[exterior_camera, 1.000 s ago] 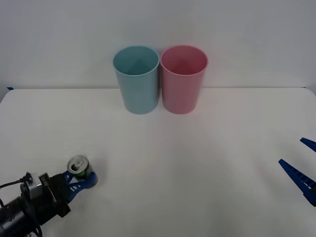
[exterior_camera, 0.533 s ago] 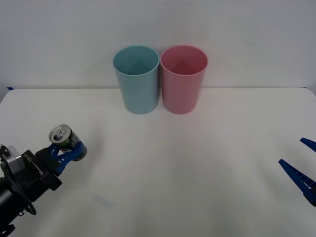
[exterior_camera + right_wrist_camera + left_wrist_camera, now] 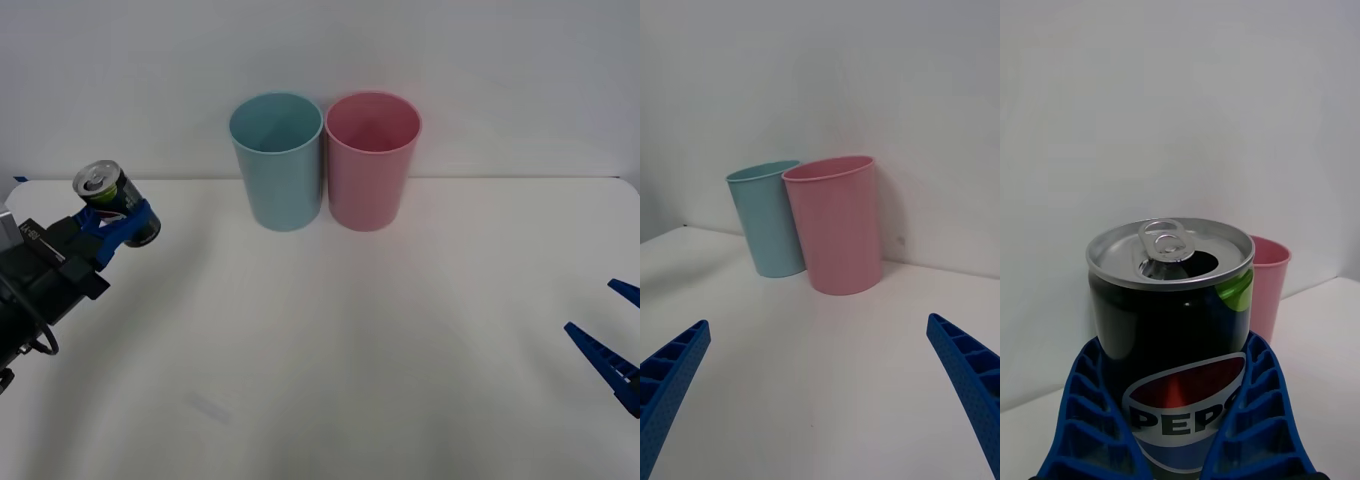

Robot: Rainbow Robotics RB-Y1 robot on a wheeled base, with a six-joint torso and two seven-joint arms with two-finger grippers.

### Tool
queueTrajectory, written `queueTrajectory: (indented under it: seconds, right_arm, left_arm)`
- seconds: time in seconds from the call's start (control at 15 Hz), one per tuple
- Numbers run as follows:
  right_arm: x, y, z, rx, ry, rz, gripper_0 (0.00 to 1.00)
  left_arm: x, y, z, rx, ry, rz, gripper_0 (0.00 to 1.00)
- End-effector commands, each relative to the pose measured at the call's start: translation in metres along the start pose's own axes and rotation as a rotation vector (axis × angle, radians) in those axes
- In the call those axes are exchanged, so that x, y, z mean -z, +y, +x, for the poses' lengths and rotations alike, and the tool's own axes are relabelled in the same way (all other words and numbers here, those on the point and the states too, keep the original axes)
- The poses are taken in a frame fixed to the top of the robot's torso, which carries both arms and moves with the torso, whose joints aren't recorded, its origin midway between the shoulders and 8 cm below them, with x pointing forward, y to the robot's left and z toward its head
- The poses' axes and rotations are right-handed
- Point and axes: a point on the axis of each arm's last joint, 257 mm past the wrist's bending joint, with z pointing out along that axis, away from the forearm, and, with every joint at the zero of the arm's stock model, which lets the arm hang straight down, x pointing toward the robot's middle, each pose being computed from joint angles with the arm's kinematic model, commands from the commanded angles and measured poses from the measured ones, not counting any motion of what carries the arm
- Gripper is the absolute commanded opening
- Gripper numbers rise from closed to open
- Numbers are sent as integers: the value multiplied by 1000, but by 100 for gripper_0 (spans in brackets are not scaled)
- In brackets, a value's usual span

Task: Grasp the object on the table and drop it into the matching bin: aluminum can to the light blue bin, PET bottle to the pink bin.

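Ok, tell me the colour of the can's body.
Black, with a green patch; the can shows best in the left wrist view.

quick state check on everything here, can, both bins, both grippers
aluminum can: lifted off the table, opened, tab up
left gripper: shut on the can, at the table's left
light blue bin: upright, empty
pink bin: upright, empty
right gripper: open, at right edge

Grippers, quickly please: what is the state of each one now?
Left gripper: closed on the aluminum can, lifted above the table.
Right gripper: open, holding nothing.
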Motion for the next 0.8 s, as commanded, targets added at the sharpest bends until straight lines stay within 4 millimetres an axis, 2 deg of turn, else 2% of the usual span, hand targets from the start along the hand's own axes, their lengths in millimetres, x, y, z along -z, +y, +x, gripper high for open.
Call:
queueTrajectory:
  seconds: [0.07, 0.27, 0.53, 0.8]
  right_arm:
    - [0, 0, 0, 0, 0, 0, 100]
    - [0, 0, 0, 0, 0, 0, 100]
    - [0, 0, 0, 0, 0, 0, 100]
    - [0, 0, 0, 0, 0, 0, 100]
  left_arm:
    - [-23, 5, -18, -8, 13, 28, 0]
    - [-59, 16, -37, 13, 28, 58, 0]
    - [-115, 39, -31, -1, 80, 101, 0]
    - [-173, 51, -25, 6, 123, 108, 0]
